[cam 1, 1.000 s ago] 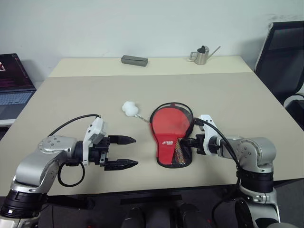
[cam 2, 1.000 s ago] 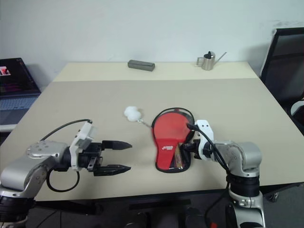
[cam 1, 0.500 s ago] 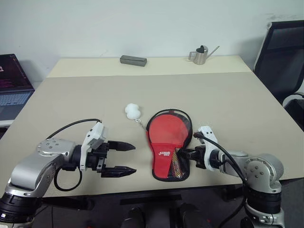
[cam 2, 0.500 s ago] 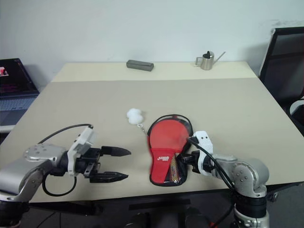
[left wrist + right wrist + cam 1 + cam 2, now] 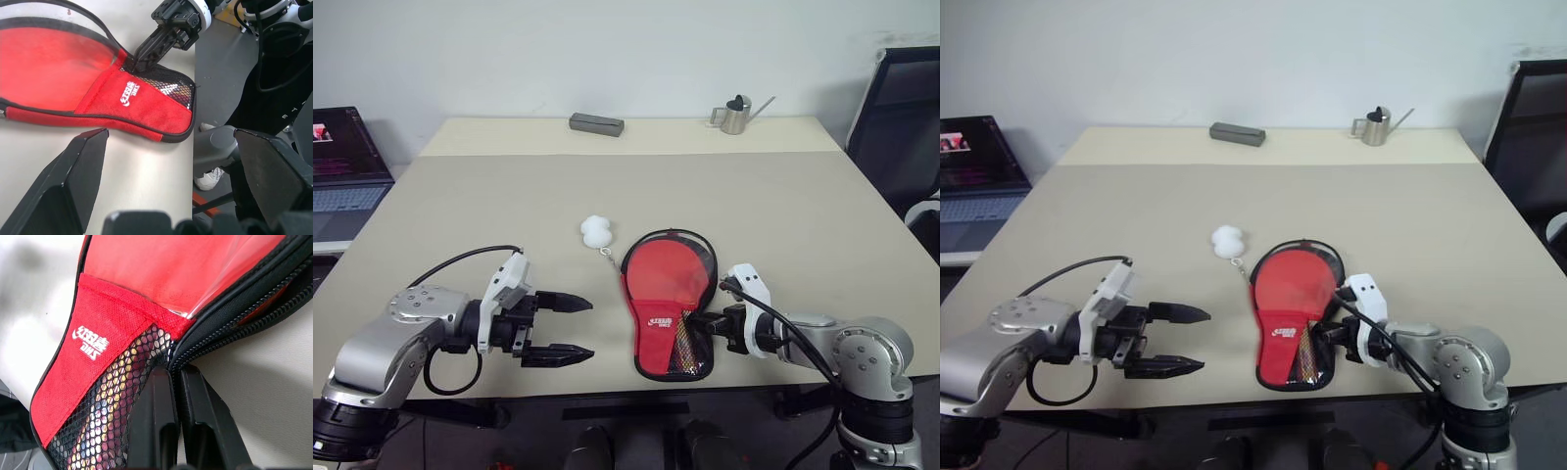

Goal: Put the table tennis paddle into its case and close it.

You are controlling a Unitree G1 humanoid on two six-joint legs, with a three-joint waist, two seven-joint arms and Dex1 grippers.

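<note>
Comparing w/ a sec ago: the case (image 5: 671,304) sits a bit nearer the table's front edge and has swung slightly, handle end now close to the edge; some of that shift is the head cam moving, since the far items slid too. R arm has drawn back toward the robot, dragging the case w/ it. The right gripper (image 5: 710,321) is pinched closed on the case's black zipper rim at the handle-side neck; in the R wrist view its fingers (image 5: 161,426) clamp right where the zipper teeth meet the mesh panel. Looks like it has the zip slider or the rim beside it, can't tell which. The zipper above the pinch is still parted, so my read: closing is underway, not done.

The left gripper (image 5: 570,328) hangs spread wide, empty, just beside the case's L side, not touching. Prob needs to pin the case so the zip pull doesn't just drag it again.

The table tennis paddle (image 5: 112,431) is inside already: striped handle shows through the mesh, red blade under the clear panel.

Case long axis runs near-to-far, tilted a little; handle end points toward the robot, round head away. The pom-pom charm (image 5: 595,230) lies beyond the head, to the L, on its cord. Far edge of the table (image 5: 803,196): a grey block (image 5: 596,123) and a small metal watering can (image 5: 736,115), well clear.
</note>
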